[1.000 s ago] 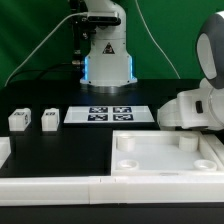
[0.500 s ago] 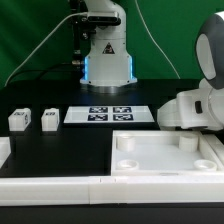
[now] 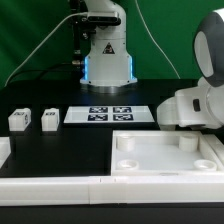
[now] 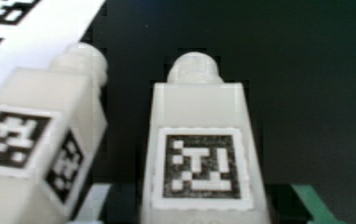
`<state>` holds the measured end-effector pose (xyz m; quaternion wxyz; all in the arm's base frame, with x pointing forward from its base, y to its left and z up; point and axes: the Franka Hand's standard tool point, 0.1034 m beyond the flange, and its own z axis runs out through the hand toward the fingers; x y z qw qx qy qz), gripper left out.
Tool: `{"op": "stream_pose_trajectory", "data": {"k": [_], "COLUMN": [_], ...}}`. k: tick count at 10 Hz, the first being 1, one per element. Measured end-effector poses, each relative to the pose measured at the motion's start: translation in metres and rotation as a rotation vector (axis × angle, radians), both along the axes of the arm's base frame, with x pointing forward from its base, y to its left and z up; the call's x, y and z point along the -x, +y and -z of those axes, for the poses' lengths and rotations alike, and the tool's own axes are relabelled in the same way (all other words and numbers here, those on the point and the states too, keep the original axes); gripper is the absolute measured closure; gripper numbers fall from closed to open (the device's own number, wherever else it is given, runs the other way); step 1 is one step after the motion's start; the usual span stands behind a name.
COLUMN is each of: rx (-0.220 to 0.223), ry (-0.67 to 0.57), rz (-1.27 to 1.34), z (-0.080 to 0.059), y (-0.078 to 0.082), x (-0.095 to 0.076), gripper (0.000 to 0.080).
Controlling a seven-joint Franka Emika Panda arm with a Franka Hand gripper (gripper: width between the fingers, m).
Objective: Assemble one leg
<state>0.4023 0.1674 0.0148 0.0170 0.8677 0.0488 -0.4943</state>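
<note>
In the wrist view a white leg (image 4: 201, 130) with a black-and-white tag lies between my gripper's (image 4: 207, 208) fingers. There is dark table on each side, but the gripper is closed on the leg, and one finger (image 4: 328, 205) shows at the edge. A second leg (image 4: 42, 120) lies close beside it. In the exterior view my arm (image 3: 195, 105) is low at the right and hides the fingers and these legs. Two more legs (image 3: 18, 119) (image 3: 49, 120) stand apart at the left.
The marker board (image 3: 108, 114) lies mid-table and shows in a corner of the wrist view (image 4: 15, 30). The large white tray-like part (image 3: 165, 158) with round corner sockets sits in front of the arm. A white rail (image 3: 60, 186) runs along the front edge.
</note>
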Motion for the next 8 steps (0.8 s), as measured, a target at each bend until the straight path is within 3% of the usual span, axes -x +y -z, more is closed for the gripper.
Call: {"op": "stream_pose_trajectory", "data": {"k": [3, 6, 7, 8], "rx": [-0.001, 0.011, 0.011, 0.007], "ry": [-0.041, -0.005, -0.014, -0.045], "rz": [0.013, 0.031, 0.035, 0.037], "z": [-0.033, -0.086, -0.094, -0.09], "y": [-0.008, -0.03, -0.033, -0.031], "x": [-0.01, -0.018, -0.021, -0.023], "gripper": [0.0506, 0.0506, 0.0506, 0.0506]}}
